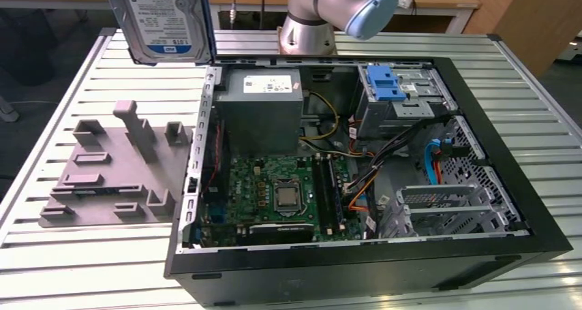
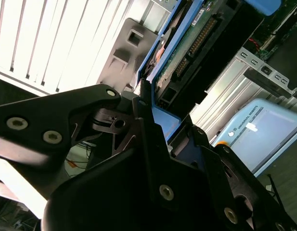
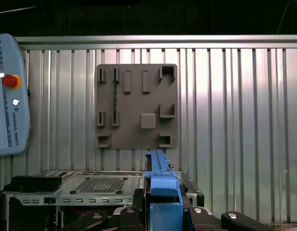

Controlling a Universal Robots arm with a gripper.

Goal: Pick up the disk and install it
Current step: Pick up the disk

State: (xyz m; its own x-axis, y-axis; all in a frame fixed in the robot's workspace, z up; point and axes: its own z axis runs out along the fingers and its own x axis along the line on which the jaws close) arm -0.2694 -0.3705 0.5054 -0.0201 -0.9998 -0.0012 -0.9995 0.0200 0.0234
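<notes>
Gripper: black, angular metal fingers with bolt heads; in the second wrist view the gripper point(image 2: 155, 113) is clamped tight on the disk, one finger against each side.
Disk: the disk point(image 1: 163, 17) is a flat silver-grey metal slab with a white-and-blue label. It hangs in the air above the far part of the table, near the case's far corner on the exterior view's left.
Disk axis: long axis close to upright and slightly tilted, label face toward the exterior camera; its green circuit-board face shows in the second wrist view.
Side rail: a smooth blue plastic side rail point(image 3: 160, 185) runs out between the fingers.
Fixture plate: the matte grey moulded fixture plate point(image 1: 109, 174), with square pockets and upright posts, lies flat beside the case.
Computer case: the black computer case point(image 1: 364, 269) lies open on its side, showing a green motherboard point(image 1: 272, 194), a grey boxy power supply point(image 1: 259, 112) and a ridged blue latch point(image 1: 391, 85).
Table: the table point(image 1: 82, 255) is ribbed, pale metal slats.
Arm: the glossy silver arm point(image 1: 318, 13), with a blue joint cap, rises behind the case.
</notes>
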